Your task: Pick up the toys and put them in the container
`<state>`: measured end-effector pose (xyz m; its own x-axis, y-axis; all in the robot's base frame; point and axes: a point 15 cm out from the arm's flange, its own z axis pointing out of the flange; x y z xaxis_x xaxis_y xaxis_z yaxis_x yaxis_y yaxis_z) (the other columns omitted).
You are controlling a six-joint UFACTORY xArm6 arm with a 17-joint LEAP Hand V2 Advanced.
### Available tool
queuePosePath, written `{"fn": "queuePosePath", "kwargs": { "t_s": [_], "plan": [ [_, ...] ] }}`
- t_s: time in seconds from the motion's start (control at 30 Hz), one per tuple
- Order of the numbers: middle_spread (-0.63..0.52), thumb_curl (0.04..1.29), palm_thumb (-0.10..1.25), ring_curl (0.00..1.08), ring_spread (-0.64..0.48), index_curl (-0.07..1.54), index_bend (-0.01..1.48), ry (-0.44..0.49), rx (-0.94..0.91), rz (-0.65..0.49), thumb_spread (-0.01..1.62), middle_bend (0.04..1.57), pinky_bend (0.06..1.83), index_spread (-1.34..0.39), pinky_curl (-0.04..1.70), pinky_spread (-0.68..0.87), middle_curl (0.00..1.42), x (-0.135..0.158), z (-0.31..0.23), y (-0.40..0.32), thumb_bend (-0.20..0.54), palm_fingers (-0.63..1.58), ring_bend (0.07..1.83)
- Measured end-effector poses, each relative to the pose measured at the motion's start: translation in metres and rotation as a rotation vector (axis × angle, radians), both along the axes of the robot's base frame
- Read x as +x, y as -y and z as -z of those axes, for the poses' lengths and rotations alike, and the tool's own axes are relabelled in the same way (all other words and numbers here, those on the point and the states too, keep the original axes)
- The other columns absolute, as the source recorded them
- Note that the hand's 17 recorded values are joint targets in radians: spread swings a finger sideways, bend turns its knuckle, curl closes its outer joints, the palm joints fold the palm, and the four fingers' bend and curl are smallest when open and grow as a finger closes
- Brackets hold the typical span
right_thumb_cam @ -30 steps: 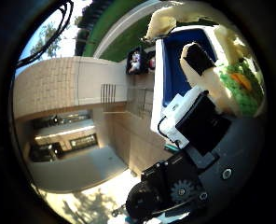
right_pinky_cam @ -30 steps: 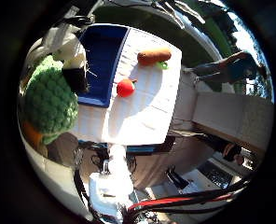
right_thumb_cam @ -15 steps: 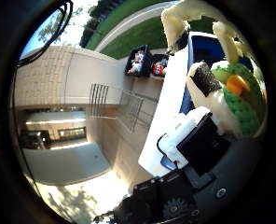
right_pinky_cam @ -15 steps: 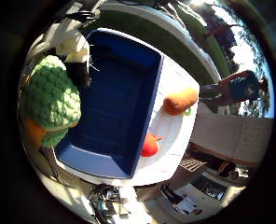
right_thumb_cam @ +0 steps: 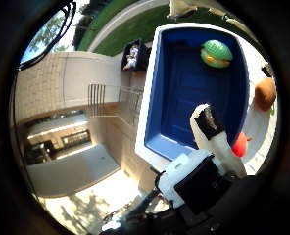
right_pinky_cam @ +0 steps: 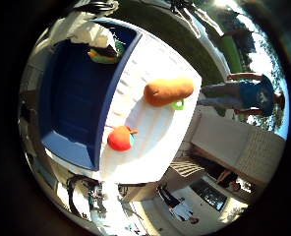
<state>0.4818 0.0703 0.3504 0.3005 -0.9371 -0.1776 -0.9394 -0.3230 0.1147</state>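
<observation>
Below my hand (right_thumb_cam: 211,161), fingers straight and holding nothing, the blue container (right_pinky_cam: 72,105) sits on a white table (right_pinky_cam: 160,132) with a green toy (right_thumb_cam: 217,53) inside; a red toy (right_pinky_cam: 121,138) and an orange toy (right_pinky_cam: 168,91) lie beside it

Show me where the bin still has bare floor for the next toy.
Most of the blue plastic container is bare, from its near wall up to the green plush toy lying in its far corner. Only that corner is taken.
</observation>
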Motion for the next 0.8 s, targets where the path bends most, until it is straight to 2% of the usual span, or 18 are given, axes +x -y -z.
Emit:
{"fn": "queuePosePath", "kwargs": {
  "t_s": [0.23, 0.27, 0.37, 0.6, 0.8],
  "plan": [
    [0.04, 0.44, 0.73, 0.28, 0.24, 0.45, 0.14, 0.055, -0.175, -0.007, 1.14, 0.19, 0.67, -0.33, 0.31, 0.42, 0.41, 0.017, 0.0, 0.107, -0.033, -0.04, 0.52],
    [0.04, 0.43, 0.73, 0.28, 0.24, 0.43, 0.14, 0.069, -0.27, -0.018, 1.13, 0.19, 0.65, -0.34, 0.3, 0.42, 0.4, 0.028, 0.008, 0.14, -0.033, -0.04, 0.51],
    [0.03, 0.41, 0.7, 0.28, 0.24, 0.4, 0.13, 0.076, -0.397, -0.054, 1.11, 0.17, 0.65, -0.33, 0.29, 0.41, 0.39, 0.049, 0.028, 0.175, -0.043, -0.04, 0.49],
    [0.02, 0.37, 0.64, 0.28, 0.23, 0.35, 0.13, -0.012, -0.475, -0.132, 1.08, 0.17, 0.64, -0.32, 0.28, 0.4, 0.36, 0.073, 0.109, 0.185, -0.049, -0.05, 0.46],
    [0.01, 0.35, 0.64, 0.28, 0.23, 0.31, 0.15, -0.005, -0.485, -0.15, 1.06, 0.17, 0.62, -0.28, 0.27, 0.41, 0.34, 0.094, 0.159, 0.182, -0.033, -0.03, 0.43]
  ]
}}
